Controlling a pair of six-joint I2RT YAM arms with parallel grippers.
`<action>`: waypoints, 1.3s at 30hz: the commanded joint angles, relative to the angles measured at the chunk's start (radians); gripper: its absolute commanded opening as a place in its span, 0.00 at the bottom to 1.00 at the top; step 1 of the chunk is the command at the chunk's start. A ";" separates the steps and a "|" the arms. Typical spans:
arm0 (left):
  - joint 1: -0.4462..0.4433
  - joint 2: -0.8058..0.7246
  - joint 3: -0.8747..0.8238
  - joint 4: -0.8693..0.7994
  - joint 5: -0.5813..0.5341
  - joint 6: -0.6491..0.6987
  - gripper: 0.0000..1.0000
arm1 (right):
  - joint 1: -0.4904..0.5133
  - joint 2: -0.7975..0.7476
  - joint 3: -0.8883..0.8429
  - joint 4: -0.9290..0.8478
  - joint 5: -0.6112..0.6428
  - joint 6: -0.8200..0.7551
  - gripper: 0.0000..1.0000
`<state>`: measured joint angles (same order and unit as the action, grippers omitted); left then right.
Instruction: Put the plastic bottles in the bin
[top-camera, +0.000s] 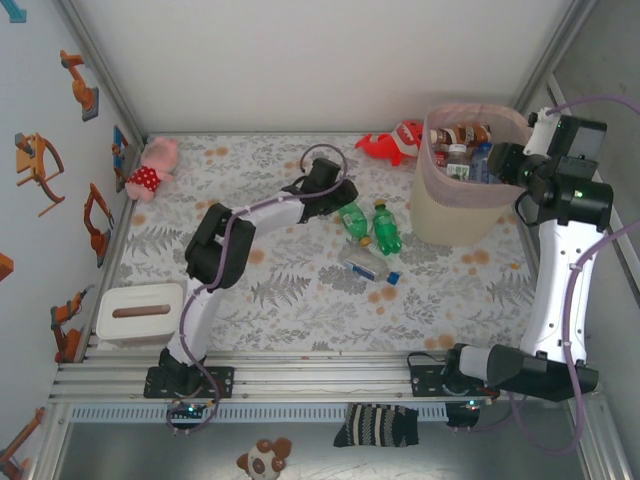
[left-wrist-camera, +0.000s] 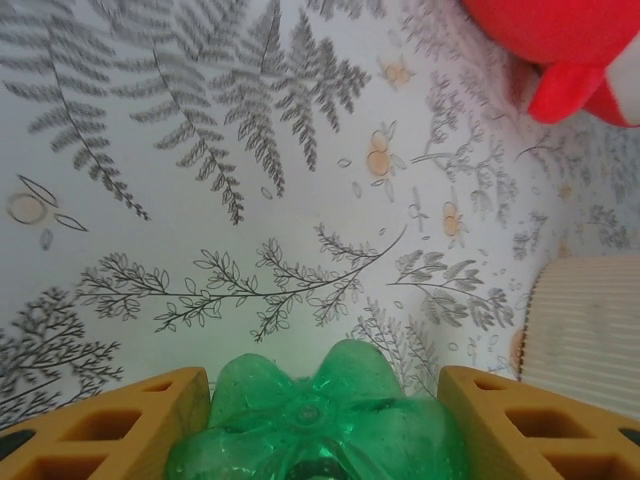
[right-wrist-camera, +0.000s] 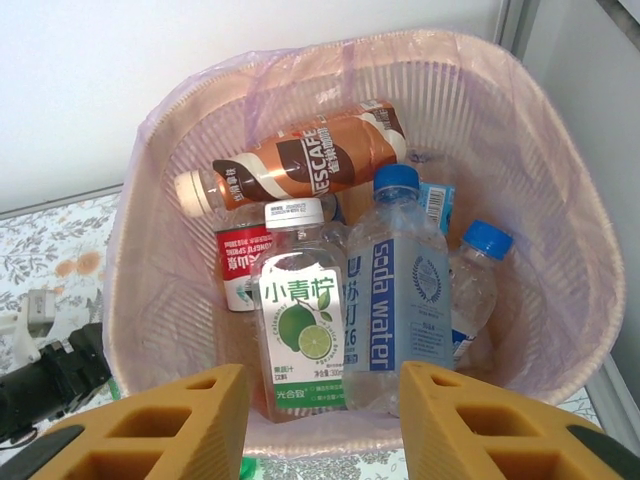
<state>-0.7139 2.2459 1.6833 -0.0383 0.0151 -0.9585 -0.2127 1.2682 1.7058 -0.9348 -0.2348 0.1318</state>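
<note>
**Left gripper (left-wrist-camera: 320, 388) held a green bottle (left-wrist-camera: 320, 440), well short of the bin (top-camera: 445, 215)**

I judged it could slip on the lift, pinched near its slick, rounded base. Its cap was cut off from view. A clear bottle (top-camera: 365, 264) lay nearby. The right gripper (right-wrist-camera: 320, 405) hung wide and empty over the bin.

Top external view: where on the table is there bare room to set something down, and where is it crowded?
Free: the far strip between pink plush toy and red toy; the near patch between white box and clear bottle. Crowded: mid-table, left gripper closed on a green bottle, second green bottle alongside.
</note>
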 joint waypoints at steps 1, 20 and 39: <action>0.017 -0.139 -0.036 0.095 -0.015 0.096 0.50 | 0.008 -0.043 -0.019 0.025 -0.063 0.006 0.43; 0.041 -0.592 -0.272 0.323 0.442 0.456 0.37 | 0.248 -0.220 -0.329 0.473 -0.551 0.008 0.55; 0.035 -0.821 -0.393 0.578 0.774 0.455 0.36 | 0.617 -0.122 -0.418 0.751 -0.553 0.058 0.83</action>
<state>-0.6754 1.4620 1.2991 0.4568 0.7113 -0.5163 0.3710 1.1316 1.2934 -0.2749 -0.7738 0.1646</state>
